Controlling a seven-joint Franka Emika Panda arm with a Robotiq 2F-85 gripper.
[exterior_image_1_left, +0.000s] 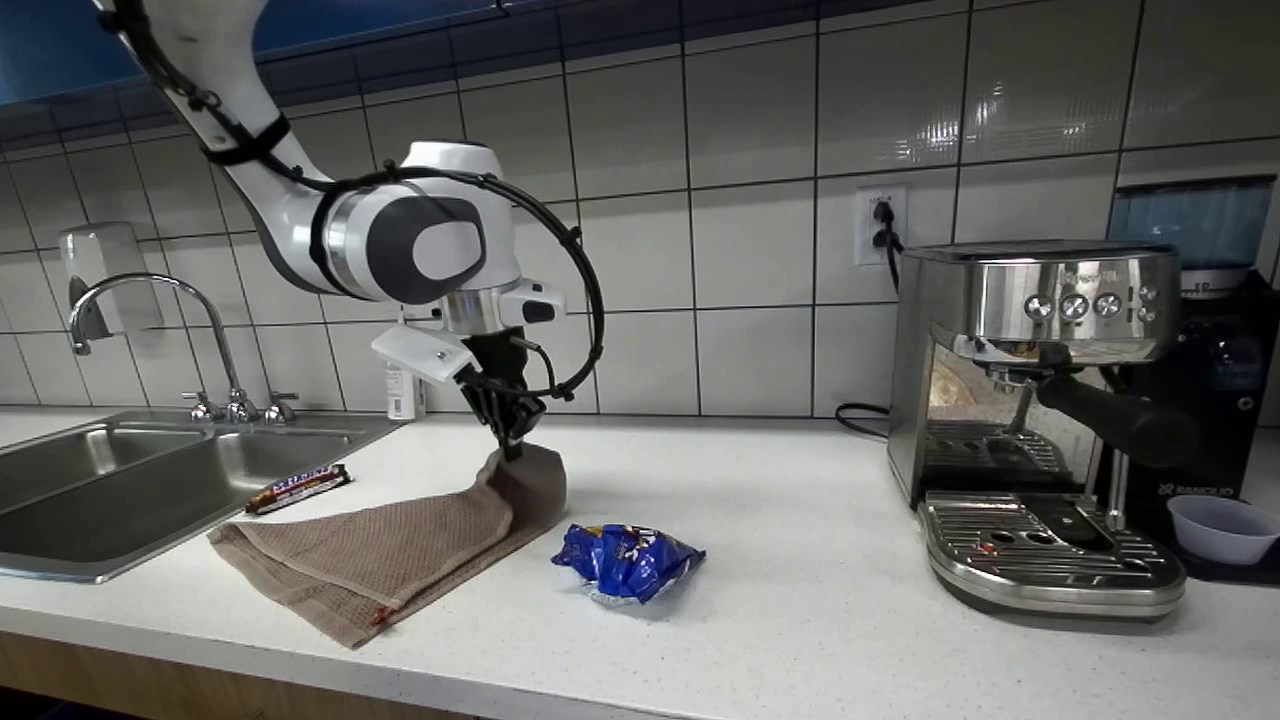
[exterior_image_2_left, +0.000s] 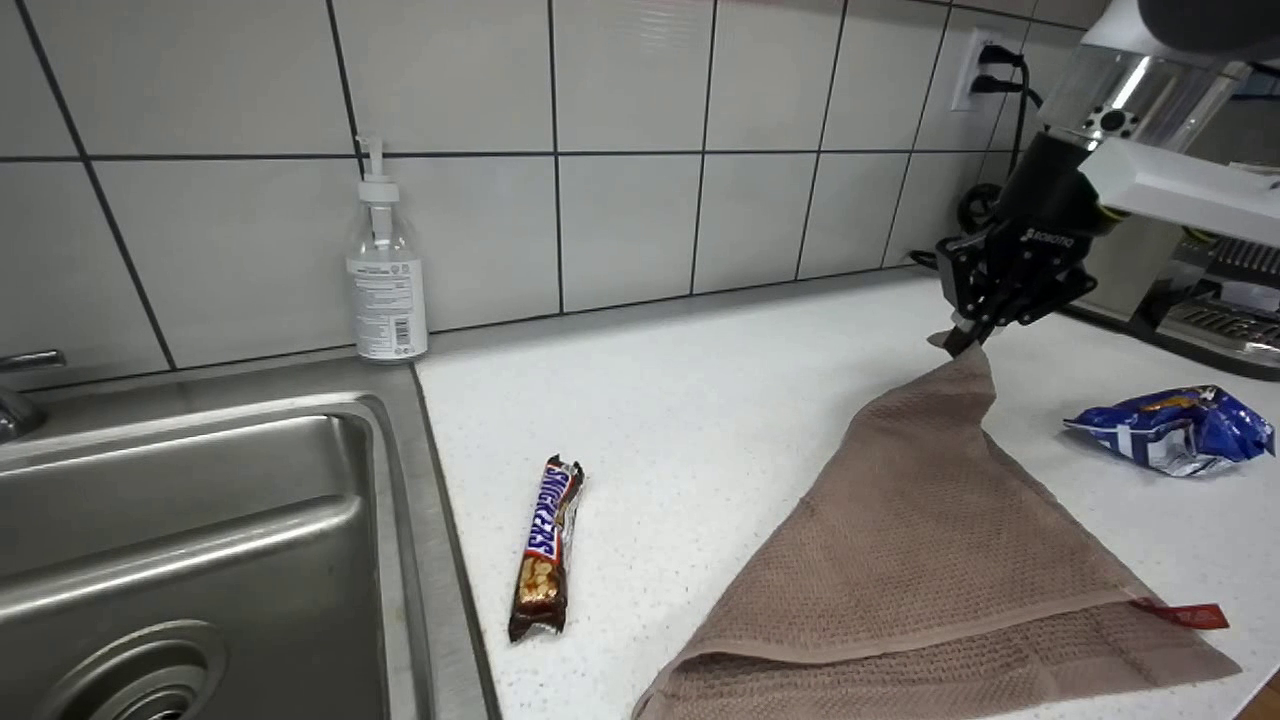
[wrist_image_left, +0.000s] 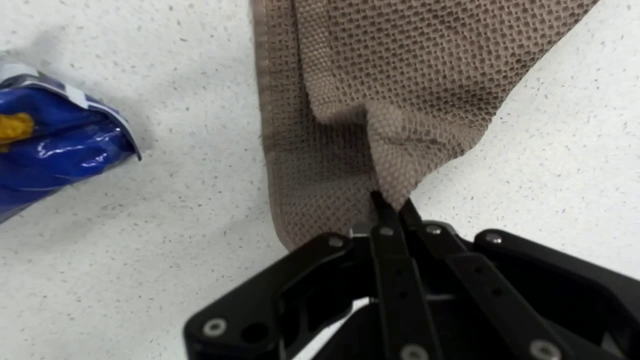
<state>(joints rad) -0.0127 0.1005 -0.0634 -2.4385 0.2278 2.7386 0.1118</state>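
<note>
A brown waffle-weave towel (exterior_image_1_left: 390, 550) lies on the white counter, partly folded over, with one part drawn up to my gripper (exterior_image_1_left: 512, 450). In the wrist view the gripper (wrist_image_left: 394, 204) is shut on a pinched tip of the towel (wrist_image_left: 425, 65); the cloth between the fingers hides part of the fingertips. The raised towel (exterior_image_2_left: 920, 520) slopes down from the gripper (exterior_image_2_left: 962, 342) toward the counter's front, where a red tag (exterior_image_2_left: 1185, 614) sticks out. Beside it sits a crumpled blue snack packet (exterior_image_1_left: 630, 562), also in the wrist view as a blue packet (wrist_image_left: 55, 145), apart from the gripper.
A Snickers bar (exterior_image_2_left: 545, 545) lies between the towel and the steel sink (exterior_image_2_left: 410, 560). Near the tiled wall stands a pump bottle (exterior_image_2_left: 388, 300). An espresso machine (exterior_image_1_left: 1060, 270) and a pale bowl (exterior_image_1_left: 1222, 530) are at the far end in an exterior view, where a faucet (exterior_image_1_left: 205, 300) rises behind the sink.
</note>
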